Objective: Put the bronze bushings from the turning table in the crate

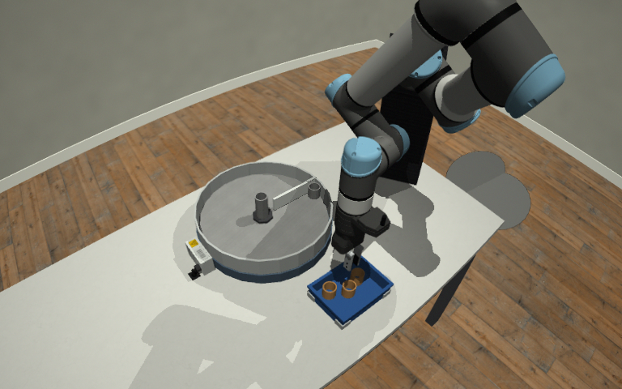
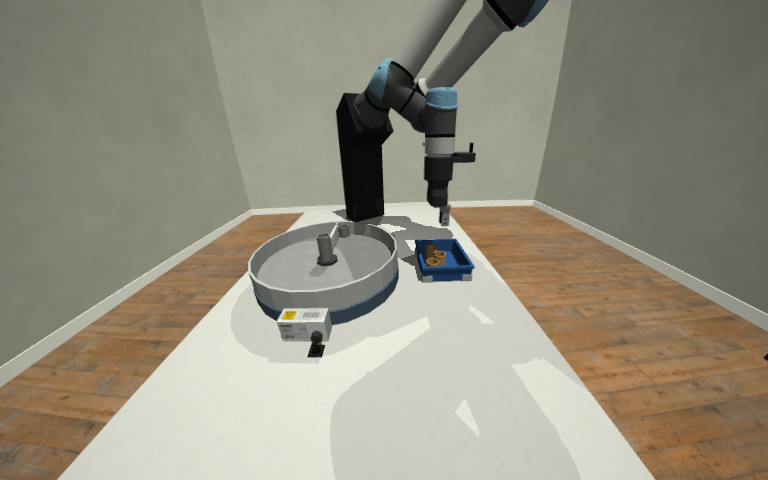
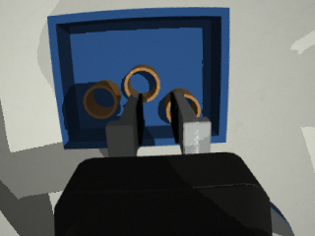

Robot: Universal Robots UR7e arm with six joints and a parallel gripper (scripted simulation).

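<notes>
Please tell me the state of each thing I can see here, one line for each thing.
Gripper: open partway, holding nothing, raised above the crate.
Crate: on the table, holding three bronze bushings.
Bronze bushings: all three upright inside the crate.
Steel bushing: upright on the turning table, near its rim.
Turning table: carries no bronze bushings.

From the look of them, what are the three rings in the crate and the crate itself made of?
The three bushings look like bronze: orange-brown walls with a dull metallic sheen and darker bores. The crate looks like moulded plastic, though that is uncertain: uniform saturated blue, matte, with thick plain walls. The gripper hangs above them, part-open and holding nothing.
</notes>
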